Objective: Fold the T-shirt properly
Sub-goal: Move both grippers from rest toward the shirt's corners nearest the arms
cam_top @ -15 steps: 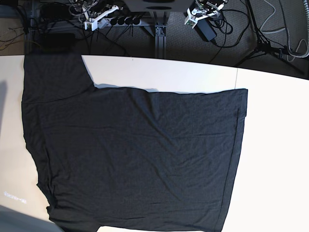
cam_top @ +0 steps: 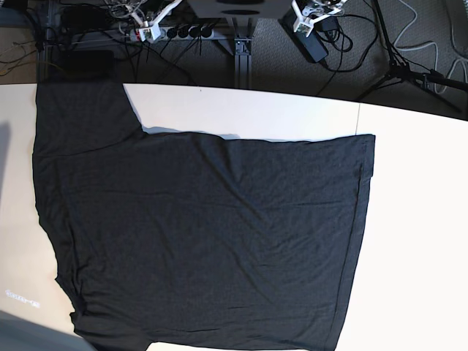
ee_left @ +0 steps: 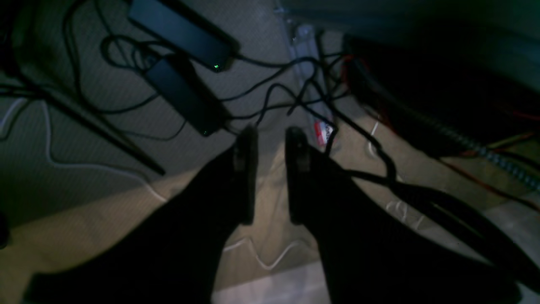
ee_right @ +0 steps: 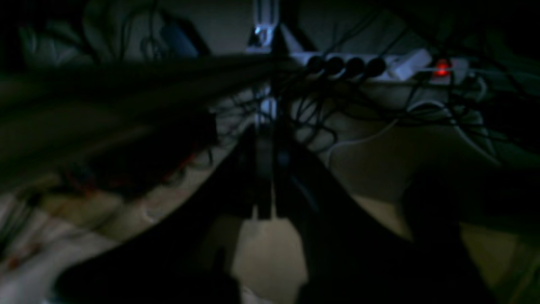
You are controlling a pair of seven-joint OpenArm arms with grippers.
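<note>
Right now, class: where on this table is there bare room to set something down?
Bare table lies right of the T-shirt's hem, and a strip runs along the far edge between sleeve and hem. The left margin is narrow. The shirt covers the middle.

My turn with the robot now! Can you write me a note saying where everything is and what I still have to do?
Left gripper: a little open, empty, up behind the table over the cables.
Right gripper: shut, empty, also behind the table.
T-shirt: spread flat on the table, plain black side up, one sleeve toward the far left corner, hem on the right.
Done: it is laid out; no folds yet.
Left: all the folding.
</note>
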